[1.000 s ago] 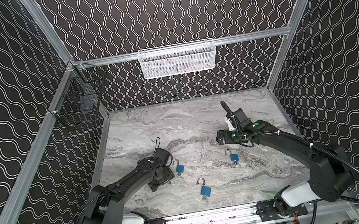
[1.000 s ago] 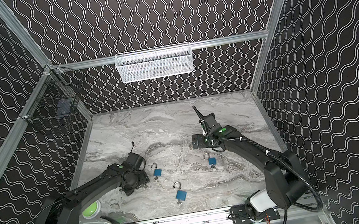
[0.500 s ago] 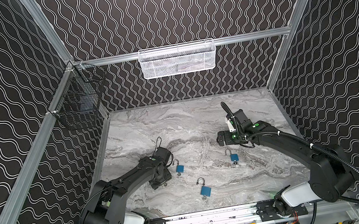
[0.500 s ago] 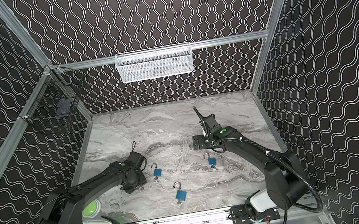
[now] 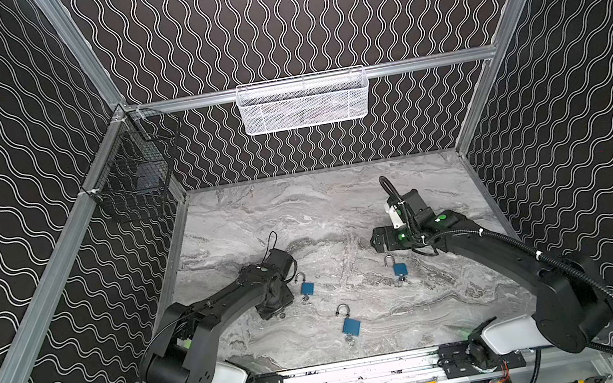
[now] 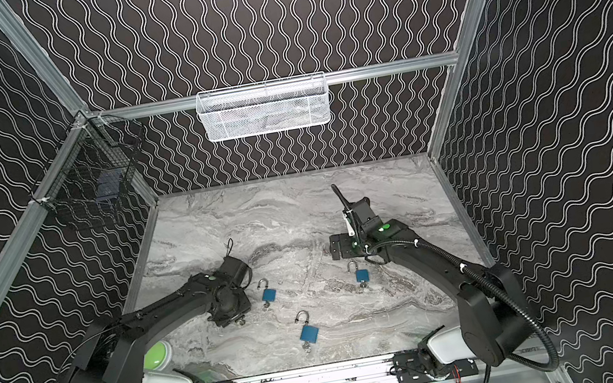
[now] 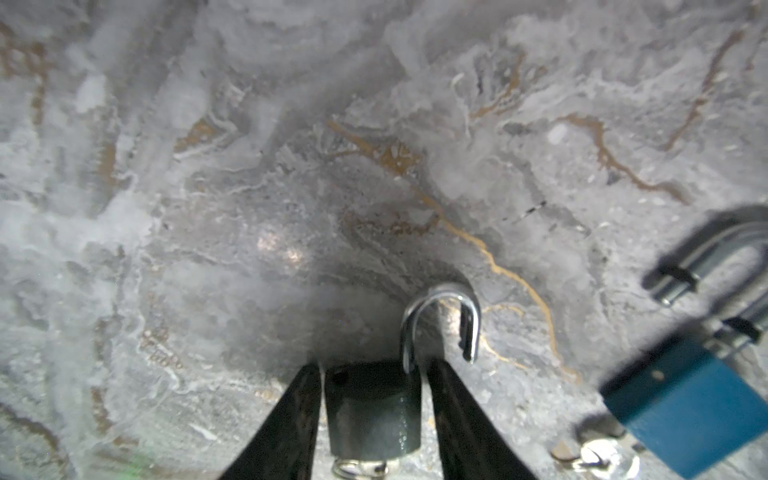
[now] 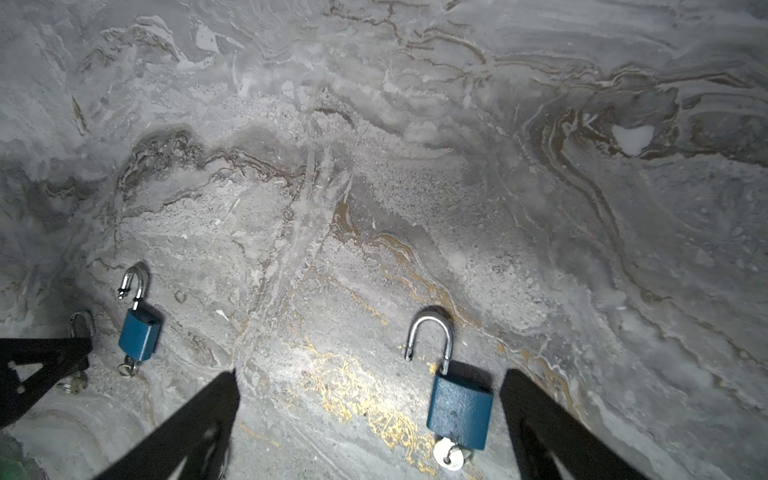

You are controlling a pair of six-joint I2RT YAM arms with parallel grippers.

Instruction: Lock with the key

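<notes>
Steel shackle points away from our wrist, key ring toward it. The dark padlock lies lengthwise between the fingers of our left gripper, in the tabletop's left half. Whether they pinch it we cannot tell. Our right gripper is spread wide, well apart from it.

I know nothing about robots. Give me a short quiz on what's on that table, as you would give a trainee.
1. True or false: the blue padlock nearest the right pincer has its shackle snapped shut.
2. What shows at that padlock's base? A: a key. B: a screwdriver. C: nothing.
3. How many blue padlocks lie in plain sight on the table in a top view?

Key
1. False: one end of the shackle hangs free.
2. A.
3. Three.
</notes>
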